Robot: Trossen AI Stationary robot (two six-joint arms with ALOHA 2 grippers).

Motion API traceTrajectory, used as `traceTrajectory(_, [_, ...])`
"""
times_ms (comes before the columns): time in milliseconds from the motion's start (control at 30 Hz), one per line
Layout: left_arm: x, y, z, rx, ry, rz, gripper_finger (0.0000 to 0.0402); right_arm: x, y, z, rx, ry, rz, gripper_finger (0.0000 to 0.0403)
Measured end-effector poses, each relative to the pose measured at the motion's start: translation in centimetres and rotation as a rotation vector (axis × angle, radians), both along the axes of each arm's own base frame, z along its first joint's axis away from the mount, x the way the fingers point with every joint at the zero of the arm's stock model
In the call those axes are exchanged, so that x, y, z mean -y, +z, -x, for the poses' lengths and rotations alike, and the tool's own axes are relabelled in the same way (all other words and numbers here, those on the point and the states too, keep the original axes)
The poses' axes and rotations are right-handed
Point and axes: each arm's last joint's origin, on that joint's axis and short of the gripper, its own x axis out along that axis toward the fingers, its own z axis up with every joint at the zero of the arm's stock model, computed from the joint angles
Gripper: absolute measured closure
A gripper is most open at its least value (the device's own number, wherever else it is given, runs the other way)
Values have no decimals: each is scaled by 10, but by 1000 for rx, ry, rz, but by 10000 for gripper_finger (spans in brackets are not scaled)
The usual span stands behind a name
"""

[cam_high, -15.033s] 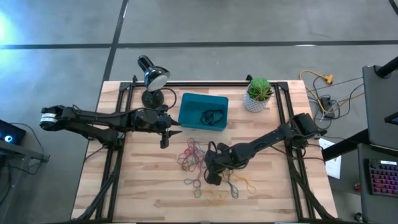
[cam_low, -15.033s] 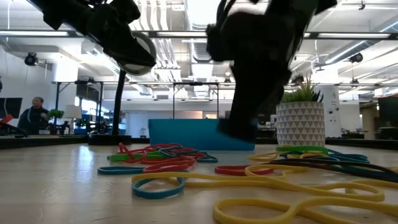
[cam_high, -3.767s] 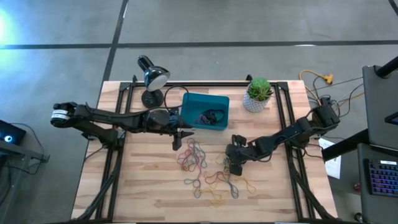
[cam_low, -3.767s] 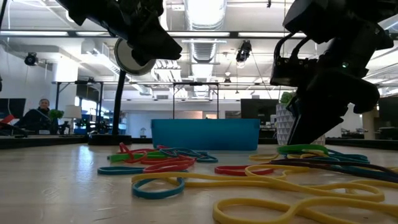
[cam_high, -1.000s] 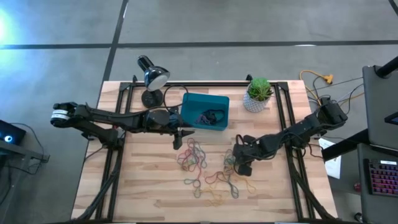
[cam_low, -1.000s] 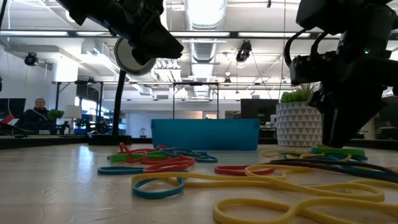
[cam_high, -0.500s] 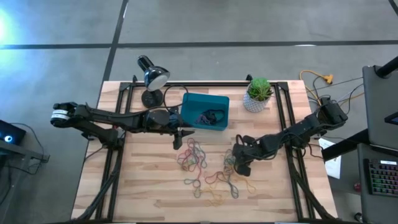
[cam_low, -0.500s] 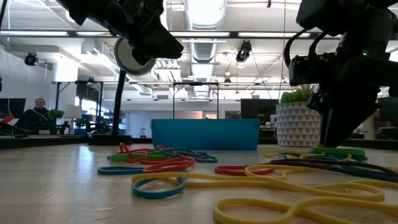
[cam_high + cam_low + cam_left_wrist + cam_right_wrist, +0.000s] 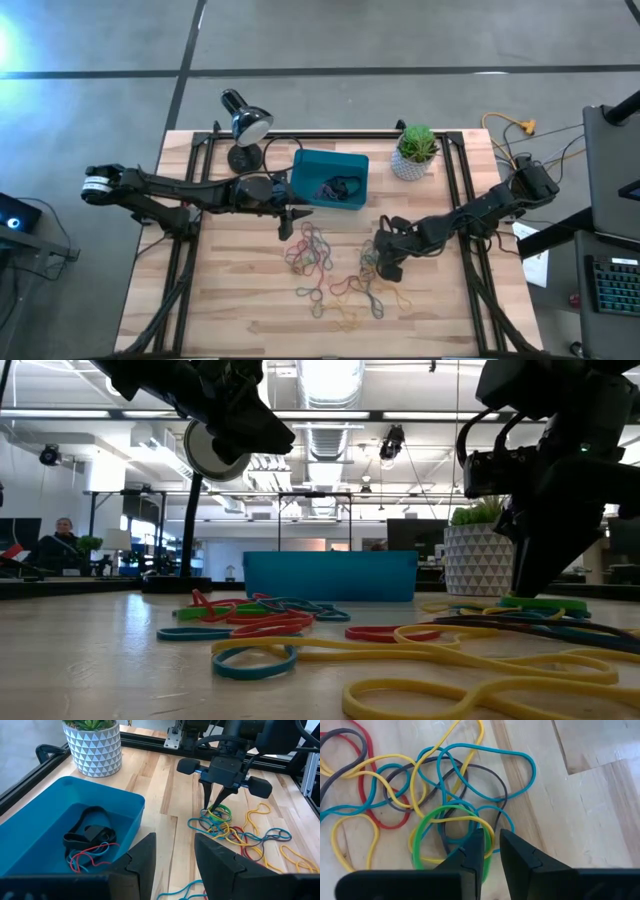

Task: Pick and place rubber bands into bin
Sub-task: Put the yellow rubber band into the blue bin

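Rubber bands in mixed colours lie tangled on the wooden table in two heaps, one (image 9: pixel 310 250) near the middle and one (image 9: pixel 362 278) to its right; the low view shows them too (image 9: pixel 260 622). The teal bin (image 9: pixel 329 180) stands behind them with a black band and thin red and blue ones inside (image 9: pixel 90 837). My right gripper (image 9: pixel 492 847) points steeply down at the right heap's far end (image 9: pixel 212 809), slightly open over a green and a yellow band. My left gripper (image 9: pixel 175 855) hovers open by the bin's near left corner (image 9: pixel 284 228) with nothing between its fingers. My right gripper has a yellow strand (image 9: pixel 490 834) and the edge of a green loop (image 9: pixel 427 837) running into the narrow gap between its two fingers. The fingers come steeply from above, from the table's right. The bands lie slack on the table, still tangled with blue and grey ones.
A black desk lamp (image 9: pixel 245 125) stands at the back left and a white plant pot (image 9: pixel 415 152) at the back right, beside the bin. Black frame rails (image 9: pixel 455 190) run along the table's sides. A person (image 9: pixel 60 540) sits far off in the room.
My right gripper has moved to the right over the right heap and opened its fingers slightly over the green and yellow bands. My left gripper has moved a little.
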Motion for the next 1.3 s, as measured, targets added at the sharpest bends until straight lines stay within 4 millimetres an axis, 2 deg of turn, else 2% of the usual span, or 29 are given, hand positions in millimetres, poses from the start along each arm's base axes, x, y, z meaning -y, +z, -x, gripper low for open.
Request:
traceTrajectory(400, [0, 0, 0, 0, 0, 0, 283, 1, -2, 2, -1, -24, 18, 352])
traceTrajectory(600, [0, 0, 0, 0, 1, 2, 283, 1, -2, 2, -1, -25, 18, 388])
traceTrajectory(800, [0, 0, 0, 0, 1, 3, 283, 1, 0, 1, 4, -37, 11, 394])
traceTrajectory(1033, [0, 0, 0, 0, 1, 3, 283, -2, 15, -7, 57, -18, -4, 395])
traceTrajectory(1300, [0, 0, 0, 1, 1, 1, 283, -4, 56, -14, 186, 67, -3, 395])
